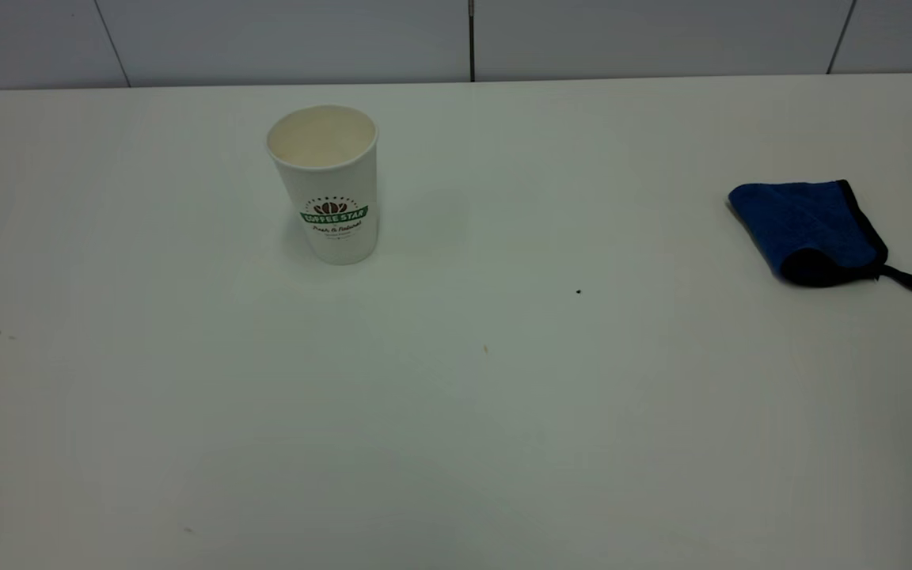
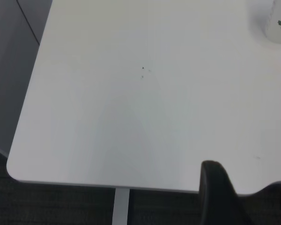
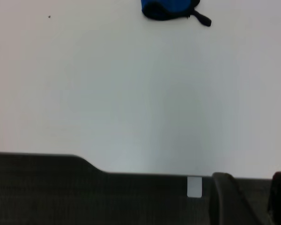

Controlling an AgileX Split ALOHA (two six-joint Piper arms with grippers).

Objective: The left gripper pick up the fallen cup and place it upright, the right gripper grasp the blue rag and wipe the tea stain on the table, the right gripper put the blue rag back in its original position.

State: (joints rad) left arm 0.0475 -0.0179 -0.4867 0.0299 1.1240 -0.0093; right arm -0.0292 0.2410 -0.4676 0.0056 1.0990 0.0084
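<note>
Cup: white dimpled paper cup (image 1: pixel 328 184) with the green "COFFEE STAR" banner stands upright on the large plain white tabletop (image 1: pixel 456 412), left of centre, mouth up, nothing touching it.

Rag: small folded royal-blue microfibre cloth (image 1: pixel 811 229) with black edging lies flat far right on the table, loop tail toward the right edge, well apart from the cup.

Stain: no amber puddle visible in any view, only tiny dark specks (image 1: pixel 579 291) between cup and rag. Judging from that, all 3 steps look done.

Left gripper (image 2: pixel 246 197): absent from the exterior view. Its wrist view shows 2 black fingers apart with bare gap between them, so released, holding nothing, hanging off the near table edge. Cup sits far off in that view's corner (image 2: pixel 278 23).

Right gripper (image 3: pixel 250 199): also absent from the exterior view, parked off the table edge. 2 dark fingers spread, nothing between, so released. Rag is well away across the table (image 3: pixel 171 8).

If anything remains, it's just parking:
- keep both arms clear of the tabletop
- no swing over the cup, it's light and tips easily
- leave the rag's fold as is
- confirm the wiped zone is dry from the exterior view before calling it finished
</note>
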